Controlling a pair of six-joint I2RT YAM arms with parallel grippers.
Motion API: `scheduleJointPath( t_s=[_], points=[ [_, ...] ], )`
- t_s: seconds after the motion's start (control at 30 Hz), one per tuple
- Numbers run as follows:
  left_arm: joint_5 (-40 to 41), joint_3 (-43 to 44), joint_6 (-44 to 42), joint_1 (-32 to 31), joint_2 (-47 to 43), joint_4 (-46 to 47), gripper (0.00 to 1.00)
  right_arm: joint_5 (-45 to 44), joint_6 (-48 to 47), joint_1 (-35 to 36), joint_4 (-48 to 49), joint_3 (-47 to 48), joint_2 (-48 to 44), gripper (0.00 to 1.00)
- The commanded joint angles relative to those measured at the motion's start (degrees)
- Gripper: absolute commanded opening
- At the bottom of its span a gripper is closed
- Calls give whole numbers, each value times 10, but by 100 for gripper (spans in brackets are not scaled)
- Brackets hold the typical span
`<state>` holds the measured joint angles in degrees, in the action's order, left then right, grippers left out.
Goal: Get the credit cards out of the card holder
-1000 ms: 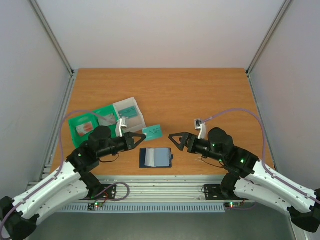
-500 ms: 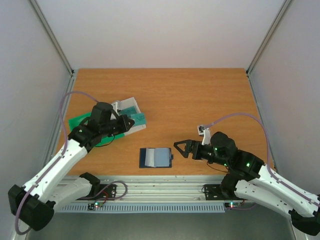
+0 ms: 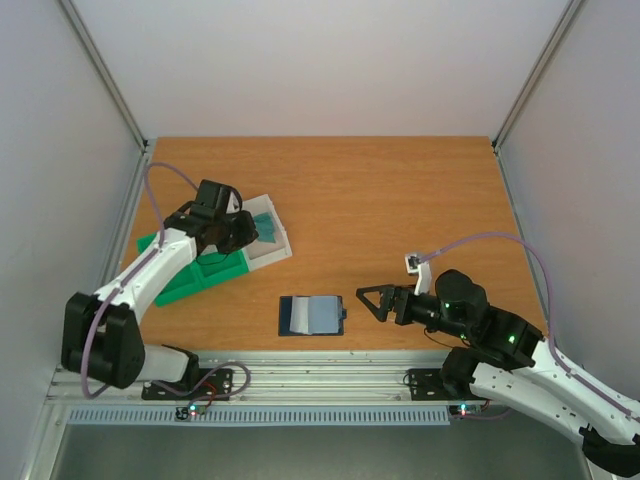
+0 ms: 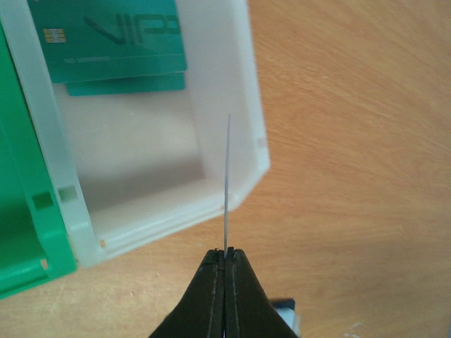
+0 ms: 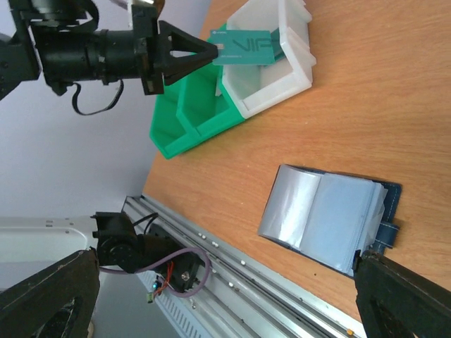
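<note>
Teal plastic is pinched in the left gripper [image 4: 225, 255]: its jaws are shut tight on 1 credit card [image 5: 246, 48], which the left wrist view sees edge-on as a thin line. The right wrist view shows its flat face. The card hangs over the near right corner of the white bin [image 4: 239, 105], not yet released.

Inside that bin, towards its far end, lie 2 more teal cards [image 4: 113, 35], stacked, the upper one showing a chip and lettering. The green bin [image 4: 21, 211] sits touching the white bin on its left.

The right gripper [image 3: 366, 304] has its jaws spread wide with nothing between them. It hovers just right of the card holder [image 3: 312, 315], apart from it.

The holder lies open and flat near the front edge of the wooden table [image 3: 400, 190], grey-blue pockets facing up, well apart from both bins.

On progress, I judge the task well along: 2 cards are already in the white bin and a 3rd is about to join them. What is left is letting that card go. Whether any card remains tucked in the holder's pockets, the pictures do not let me tell; if one does, it has to come out too.
</note>
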<state>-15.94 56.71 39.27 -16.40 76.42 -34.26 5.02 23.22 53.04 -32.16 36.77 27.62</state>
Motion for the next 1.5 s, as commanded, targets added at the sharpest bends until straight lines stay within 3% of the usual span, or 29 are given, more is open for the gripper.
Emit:
scheduleJointPath(
  t_s=[0.0,0.7,1.2,1.47],
  points=[
    [15,29,11,11,38,53,1,-12,-10,1,-7,-5,-1,98],
    [27,128,-5,51,208,70,0,-44,-10,1,-25,9,16,98],
    [39,142,-7,53,250,73,4,-68,-14,1,-39,19,15,98],
    [52,160,-16,53,258,48,11,-72,-17,1,-50,28,13,99]
  ],
)
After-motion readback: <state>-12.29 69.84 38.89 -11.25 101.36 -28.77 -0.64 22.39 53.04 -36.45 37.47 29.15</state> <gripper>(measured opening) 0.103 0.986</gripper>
